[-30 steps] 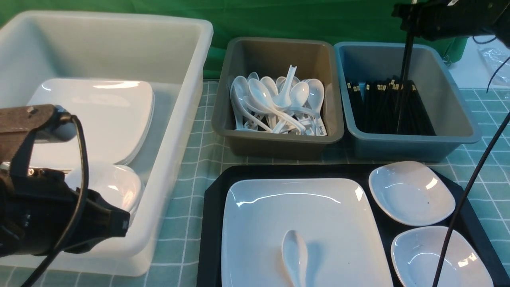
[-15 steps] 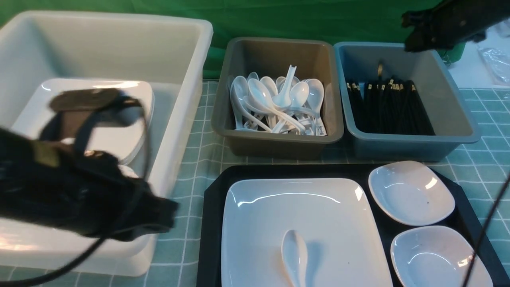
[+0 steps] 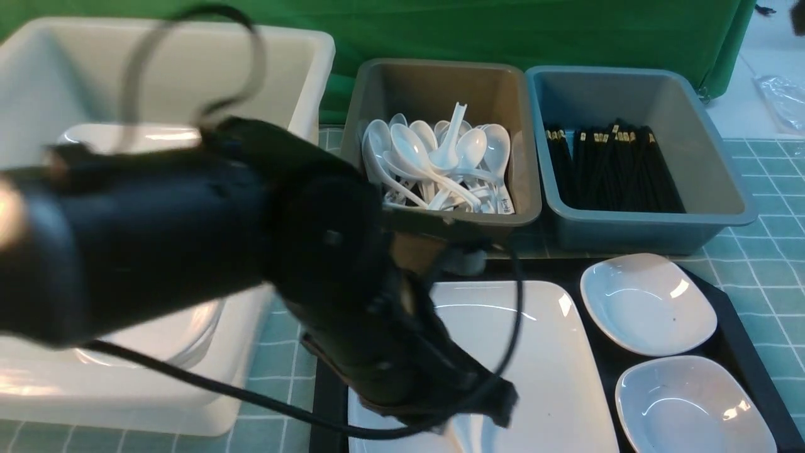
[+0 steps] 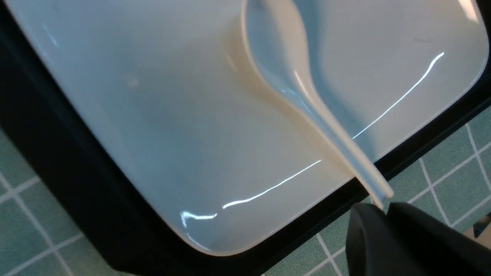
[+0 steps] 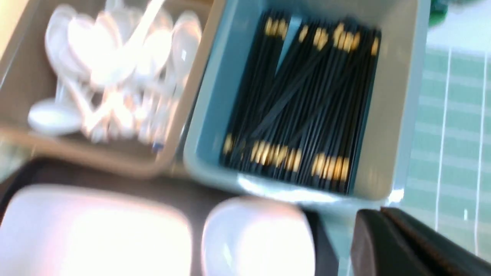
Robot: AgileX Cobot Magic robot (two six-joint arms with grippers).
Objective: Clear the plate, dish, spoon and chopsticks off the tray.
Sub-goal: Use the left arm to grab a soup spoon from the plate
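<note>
**Fig. Spoon handle and left tool at the near edge of the plate.**

Left wrist view: the spoon [image 4: 303,92] lies hollow side up on the plate [image 4: 153,115]. Its long axis runs from the top centre of the frame diagonally down to the lower right. There the handle end reaches out past the plate's rim, above the raised edge of the tray [image 4: 57,165].

The left tool [image 4: 385,211] sits at the lower right of the frame, in line with that axis and just beside the handle tip. Contact cannot be told. Its two dark fingers stand close together with only a thin seam between them, and they hold nothing.

Front view: the left arm [image 3: 188,233] crosses from the left edge to the lower centre of the frame. Its wrist is pitched down over the plate's near side and hides most of the spoon. Two small dishes [image 3: 648,305] rest on the tray at the lower right.

Right wrist view (blurred): the right tool [image 5: 378,218] is closed and empty. It is high up, off to the right of the blue-grey bin [image 5: 402,115], where many chopsticks [image 5: 303,99] lie. None shows on the tray.

Judgement: the left arm is by far the nearer to the spoon. A grasp would call for the fingers to part and straddle the handle across its axis.
</note>
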